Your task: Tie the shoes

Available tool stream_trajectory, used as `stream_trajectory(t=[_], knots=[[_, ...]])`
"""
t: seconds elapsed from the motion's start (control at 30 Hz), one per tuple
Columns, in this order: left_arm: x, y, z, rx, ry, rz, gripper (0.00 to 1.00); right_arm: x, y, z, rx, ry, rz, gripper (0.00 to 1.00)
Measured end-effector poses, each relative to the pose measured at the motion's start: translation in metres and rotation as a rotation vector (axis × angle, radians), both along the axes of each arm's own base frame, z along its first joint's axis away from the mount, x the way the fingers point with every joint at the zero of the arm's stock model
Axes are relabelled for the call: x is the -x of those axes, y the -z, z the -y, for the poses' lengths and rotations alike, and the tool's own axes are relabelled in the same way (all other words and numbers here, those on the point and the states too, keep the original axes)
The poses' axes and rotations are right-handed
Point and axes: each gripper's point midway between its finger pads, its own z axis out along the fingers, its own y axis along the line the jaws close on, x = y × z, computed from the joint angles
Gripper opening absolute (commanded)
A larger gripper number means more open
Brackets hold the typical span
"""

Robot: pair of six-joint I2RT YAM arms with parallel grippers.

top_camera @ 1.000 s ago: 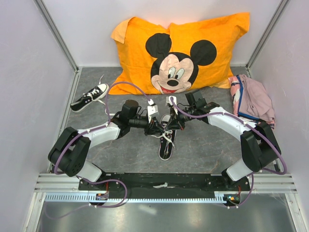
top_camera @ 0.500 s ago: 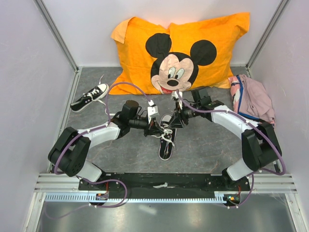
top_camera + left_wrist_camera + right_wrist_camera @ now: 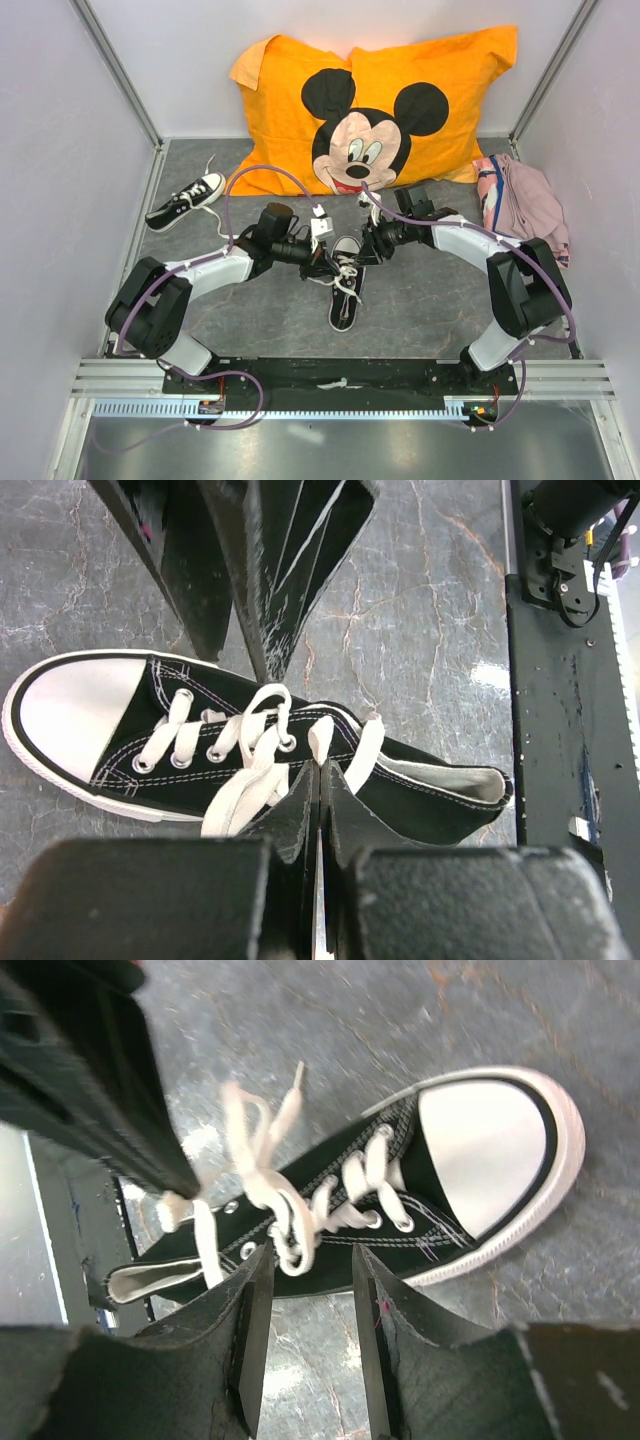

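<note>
One black shoe (image 3: 343,297) with white laces lies in the middle of the table, toe toward the pillow. My left gripper (image 3: 328,265) is at its left side. In the left wrist view the gripper (image 3: 320,770) is shut on a white lace end (image 3: 321,739) just over the shoe (image 3: 125,735). My right gripper (image 3: 366,250) is at the shoe's far right. In the right wrist view it (image 3: 305,1265) is open, and a loose lace loop (image 3: 285,1222) sits just past its tips above the shoe (image 3: 470,1150). The second shoe (image 3: 185,201) lies alone at the far left.
An orange Mickey Mouse pillow (image 3: 370,110) leans on the back wall. A pink cloth bundle (image 3: 525,205) lies at the right wall. The black base rail (image 3: 340,378) runs along the near edge. Walls close in left and right.
My right gripper has drawn back a little toward the far right of the shoe. My left gripper has stayed at the laces, its arm shifted slightly back.
</note>
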Motion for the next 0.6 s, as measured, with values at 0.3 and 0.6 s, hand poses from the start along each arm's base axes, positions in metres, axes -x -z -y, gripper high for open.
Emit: stream_trajectory(t=[0.3, 0.6], knots=[[-0.002, 0.005, 0.002, -0.031, -0.002, -0.004, 0.02, -0.002, 0.015, 0.003, 0.037, 0.029, -0.039, 0.45], [-0.005, 0.012, 0.003, -0.059, -0.012, -0.010, 0.02, 0.004, 0.023, -0.001, 0.048, 0.011, -0.069, 0.37]])
